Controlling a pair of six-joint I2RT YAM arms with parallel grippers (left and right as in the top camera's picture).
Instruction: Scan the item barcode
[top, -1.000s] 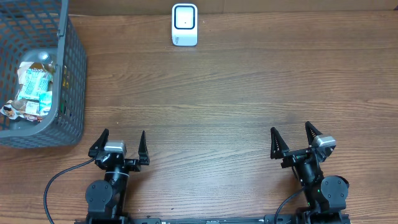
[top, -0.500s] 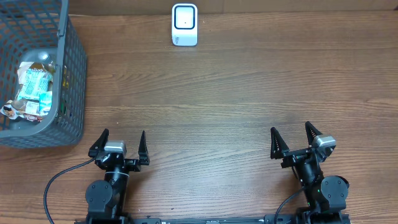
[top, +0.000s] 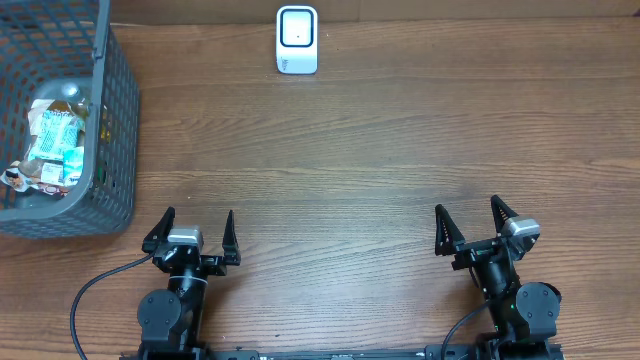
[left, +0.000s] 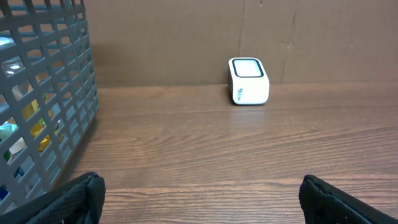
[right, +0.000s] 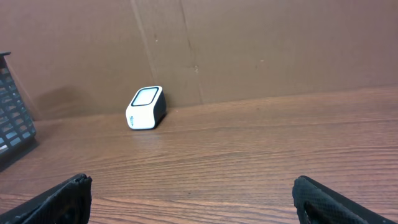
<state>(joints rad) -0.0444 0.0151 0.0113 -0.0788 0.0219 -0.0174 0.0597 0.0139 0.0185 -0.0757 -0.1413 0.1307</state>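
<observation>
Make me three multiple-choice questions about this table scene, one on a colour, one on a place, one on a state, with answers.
1. What colour is the basket? A. grey B. red C. yellow
2. Where is the white scanner? A. in the basket B. at the far edge of the table C. at the near edge
3. How are the left gripper and right gripper? A. both shut B. one gripping something C. both open, empty
Answers: 1 A, its mesh walls are grey; 2 B, it sits opposite both grippers; 3 C, fingers spread with nothing between.
</observation>
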